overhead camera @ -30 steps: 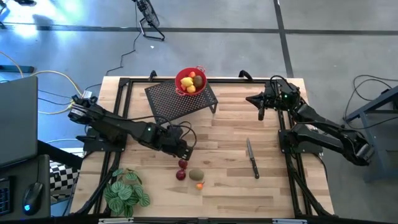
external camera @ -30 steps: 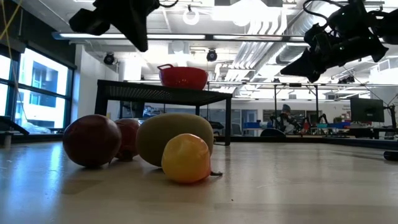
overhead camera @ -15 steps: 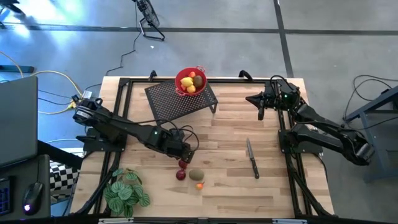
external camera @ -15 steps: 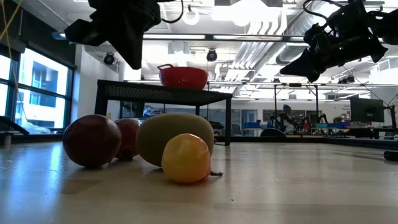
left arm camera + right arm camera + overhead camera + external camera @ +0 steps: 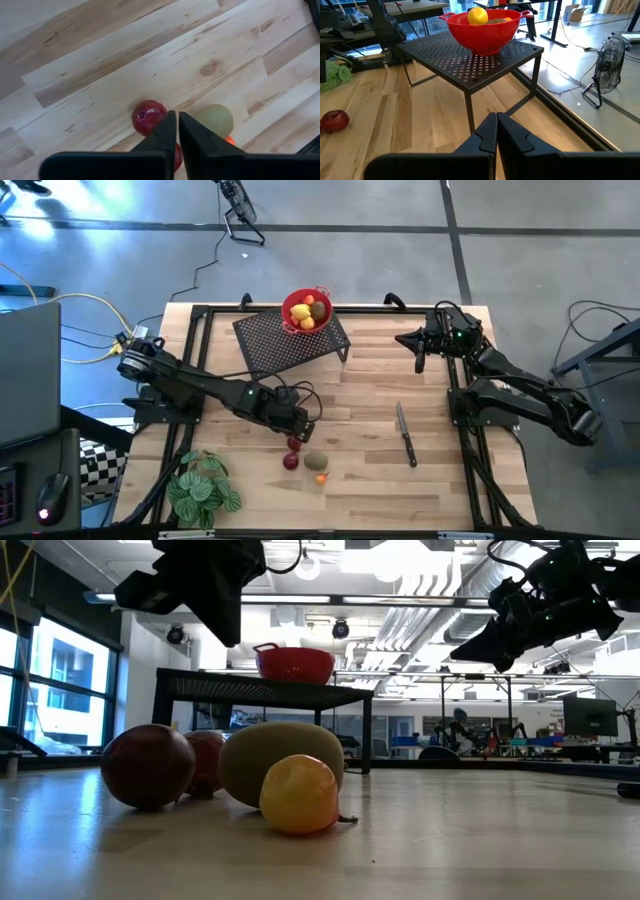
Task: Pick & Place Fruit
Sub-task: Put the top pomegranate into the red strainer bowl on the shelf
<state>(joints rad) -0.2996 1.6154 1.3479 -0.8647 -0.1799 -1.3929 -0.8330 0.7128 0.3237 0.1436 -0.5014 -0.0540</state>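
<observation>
Four fruit lie together on the wooden table near its front: a dark red ball, a second red ball, an olive-green oval and a small orange one. My left gripper hangs barely open just above and behind them, pointing steeply down; in the left wrist view its tips stand between the red ball and the green oval. More fruit, one of them a yellow lemon, sit in a red bowl. My right gripper waits shut at the far right.
The red bowl stands on a black mesh stand at the table's far middle. A knife lies right of centre. A green leafy plant sits at the near left corner. Bare wood stretches between the fruit and the knife.
My left gripper has crept a little down and toward the fruit group, starting to open. The fruit have not moved.
</observation>
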